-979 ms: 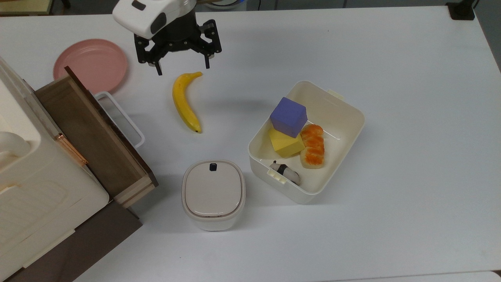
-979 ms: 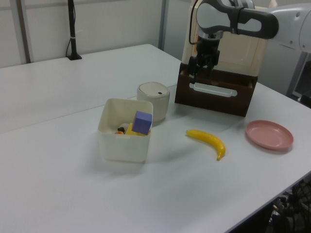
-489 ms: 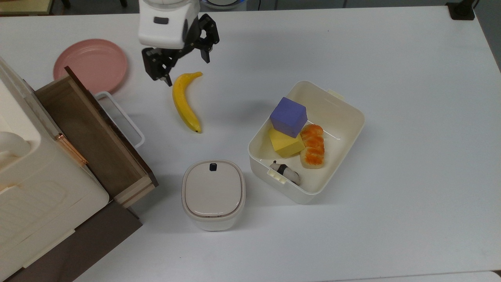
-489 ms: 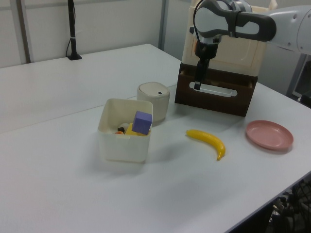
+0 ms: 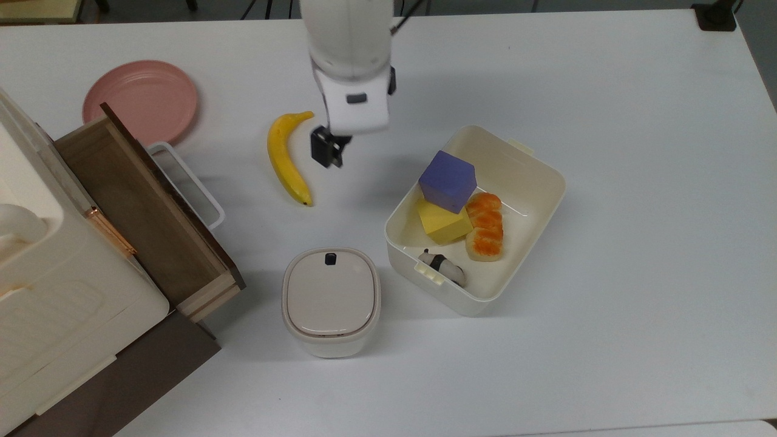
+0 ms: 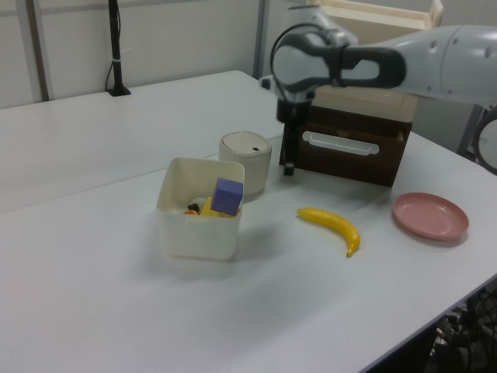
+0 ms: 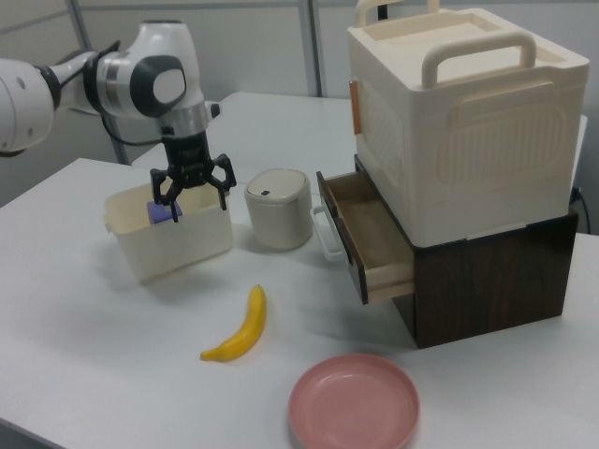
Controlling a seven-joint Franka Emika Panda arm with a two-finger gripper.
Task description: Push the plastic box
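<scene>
The gripper (image 7: 192, 190) hangs with its two black fingers spread wide, holding and touching nothing, above the table (image 5: 637, 91) between the banana (image 5: 286, 159) and the plastic box (image 5: 534, 182). The box, a thin-walled cream tub with rounded corners, sits near the table's middle holding a purple cube (image 5: 448, 180), a yellow block (image 5: 442, 223) and a glossy bread roll (image 5: 484, 227).

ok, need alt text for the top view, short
A white robot arm holds its open pincer above a white table, between a banana and the plastic box, touching neither. The box holds a purple block, a yellow block, a bread roll and a small black-and-white toy.
</scene>
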